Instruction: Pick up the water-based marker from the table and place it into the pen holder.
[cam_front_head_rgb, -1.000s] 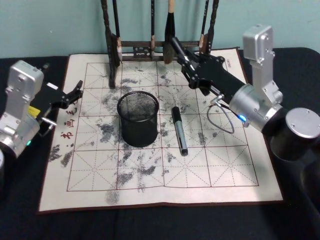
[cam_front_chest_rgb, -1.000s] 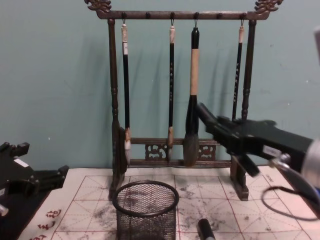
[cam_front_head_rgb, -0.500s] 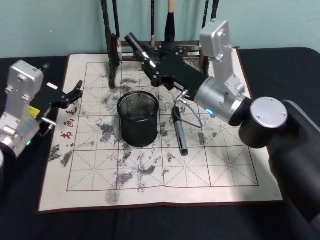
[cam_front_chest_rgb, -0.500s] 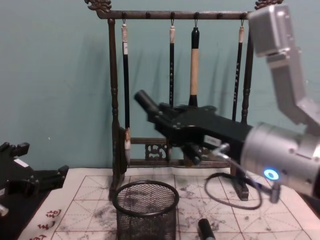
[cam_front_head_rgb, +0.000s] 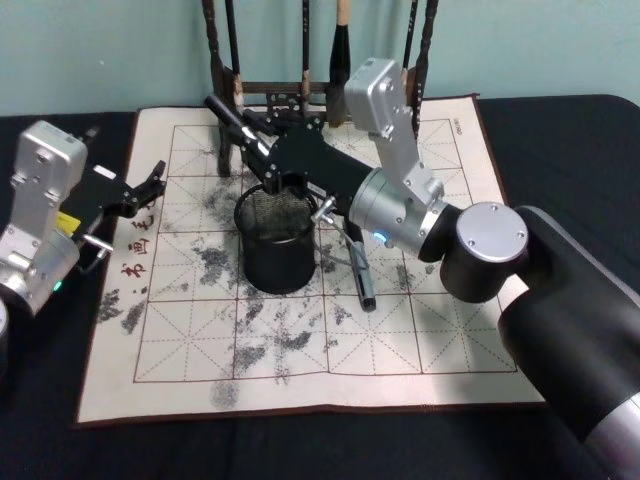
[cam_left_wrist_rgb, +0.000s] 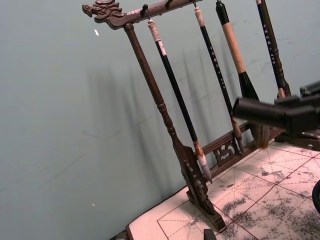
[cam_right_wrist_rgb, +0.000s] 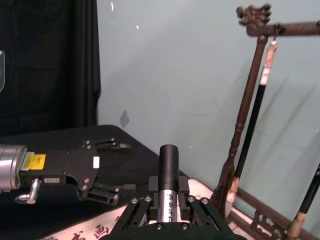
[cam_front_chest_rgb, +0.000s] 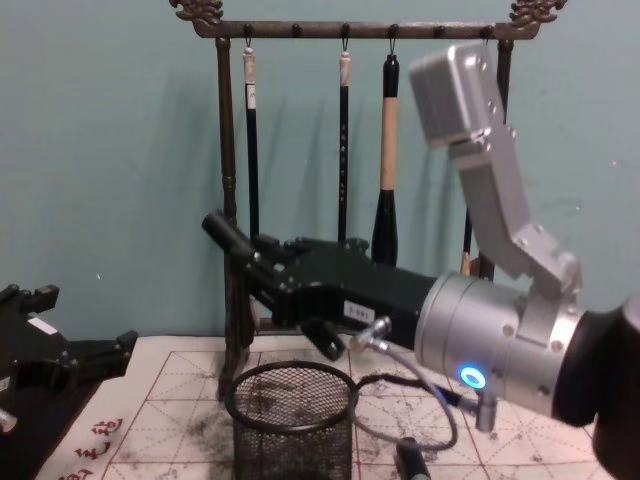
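mat (cam_front_head_rgb: 430, 340): red characters, unreadable | marker (cam_right_wrist_rgb: 168, 200): print unreadable

Our right arm reaches across toward our left, right gripper (cam_front_head_rgb: 258, 140) held high, jaws clamped on a black marker (cam_front_head_rgb: 225, 115). Our left gripper (cam_front_head_rgb: 155, 183) rests parked at the left edge, jaws apart.

Brush rack (cam_front_chest_rgb: 227, 150) stands close behind pen holder (cam_front_chest_rgb: 292, 440).

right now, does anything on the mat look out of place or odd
Yes. The right gripper holds a marker tilted tip-up above the pen holder, not pointing into it, while a second marker lies on the mat right of the holder. Its grey smears look like stains. The left gripper is parked at the mat's left edge.
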